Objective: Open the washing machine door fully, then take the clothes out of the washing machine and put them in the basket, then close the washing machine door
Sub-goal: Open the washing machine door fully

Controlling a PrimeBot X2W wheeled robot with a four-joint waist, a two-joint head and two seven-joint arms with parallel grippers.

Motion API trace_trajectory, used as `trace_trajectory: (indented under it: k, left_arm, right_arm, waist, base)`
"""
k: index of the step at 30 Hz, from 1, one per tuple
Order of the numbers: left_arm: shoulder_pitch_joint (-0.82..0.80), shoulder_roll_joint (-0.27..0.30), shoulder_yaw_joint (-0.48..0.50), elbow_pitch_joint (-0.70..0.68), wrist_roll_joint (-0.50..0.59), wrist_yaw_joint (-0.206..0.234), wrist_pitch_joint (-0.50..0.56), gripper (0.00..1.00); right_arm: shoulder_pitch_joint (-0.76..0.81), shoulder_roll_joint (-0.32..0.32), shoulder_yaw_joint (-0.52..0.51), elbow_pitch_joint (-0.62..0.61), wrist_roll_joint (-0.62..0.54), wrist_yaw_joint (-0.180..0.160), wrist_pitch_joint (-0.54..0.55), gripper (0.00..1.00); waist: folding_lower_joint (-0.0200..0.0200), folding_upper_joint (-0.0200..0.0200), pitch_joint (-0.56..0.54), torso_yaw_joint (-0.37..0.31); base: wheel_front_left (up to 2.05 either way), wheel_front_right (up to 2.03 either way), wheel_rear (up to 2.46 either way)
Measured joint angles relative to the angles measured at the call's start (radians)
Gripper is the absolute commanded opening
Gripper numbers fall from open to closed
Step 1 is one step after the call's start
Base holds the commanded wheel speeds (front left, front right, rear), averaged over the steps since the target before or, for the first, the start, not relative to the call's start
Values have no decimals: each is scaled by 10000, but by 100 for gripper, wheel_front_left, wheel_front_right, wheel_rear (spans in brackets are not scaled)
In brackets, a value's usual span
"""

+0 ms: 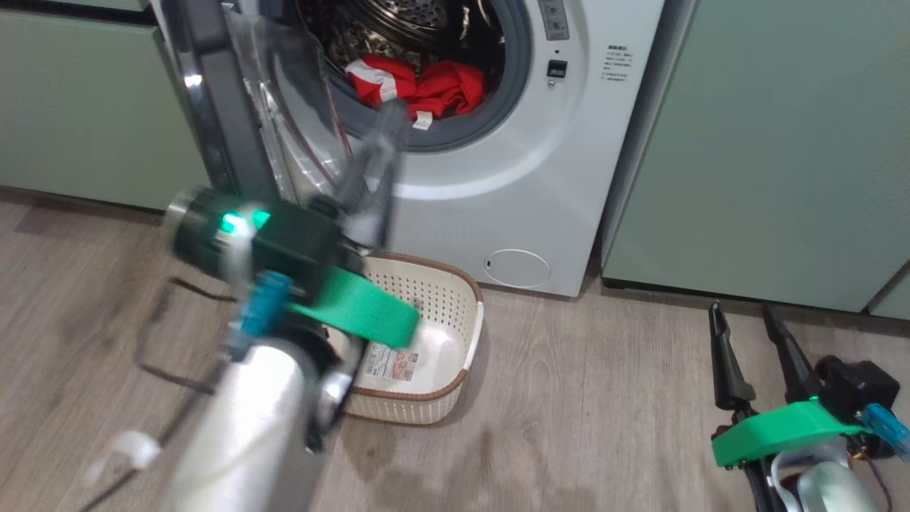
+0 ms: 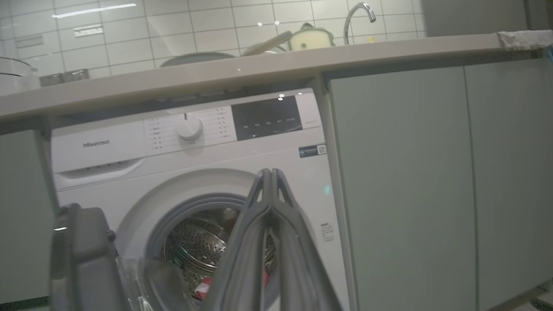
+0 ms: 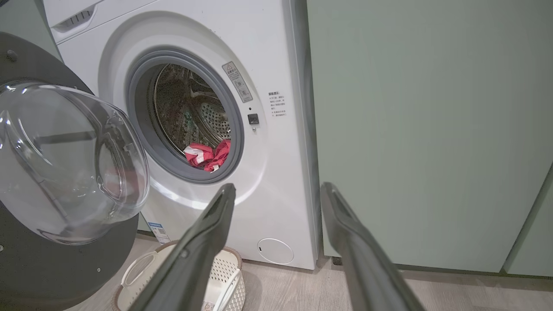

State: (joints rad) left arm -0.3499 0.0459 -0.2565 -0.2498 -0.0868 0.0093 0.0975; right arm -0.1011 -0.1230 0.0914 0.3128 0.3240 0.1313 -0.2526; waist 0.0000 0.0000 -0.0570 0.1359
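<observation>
Low at the front of the steel drum point(image 1: 419, 14), the bright red mesh garment with white panels point(image 1: 426, 85) lies bunched against the grey gasket point(image 1: 513, 78), a white tag point(image 1: 422, 121) hanging over the lip. It sits inside the big white front-loading washing machine point(image 1: 512, 192), whose large round door with black rim and clear bulging window point(image 1: 213, 107) stands swung wide to the robot's left. Below the opening, on the pale wood-look floor point(image 1: 569, 412), the small cream perforated basket with a brown woven-look rim point(image 1: 470, 288) rests just in front of the machine, a label sticker point(image 1: 389, 364) on its bottom. The left gripper point(image 1: 389, 117) is raised before the lower edge of the drum mouth, its two dark fingers point(image 1: 370, 178) pressed together with nothing between them. The head view blurs it, so whether it touches the garment cannot be told. The right gripper point(image 1: 743, 313) is held well above the floor, well apart to the right, spread wide and empty, before the pale green cabinets point(image 1: 768, 142).
</observation>
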Motion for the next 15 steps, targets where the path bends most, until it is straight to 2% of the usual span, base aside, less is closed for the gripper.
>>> trace_trajectory:
  k: [2,9,15]
  left_arm:
    - [162,-6,-589,334,-2,15,0,0]
    - [1623,13,-2004,1839,4,493,-176,0]
    - [2038,35,-2393,3461,-107,965,-802,0]
  right_arm:
    - [-2,-10,-19,2,-2,0,0,100]
    - [-2,-15,-245,23,-2,0,0,100]
    - [-2,-15,-362,21,-2,0,0,100]
  waist:
    - [0,0,36,-74]
    - [0,0,163,-187]
    - [0,0,247,-116]
  base:
    - [0,0,0]
    - [0,0,0]
    - [0,0,0]
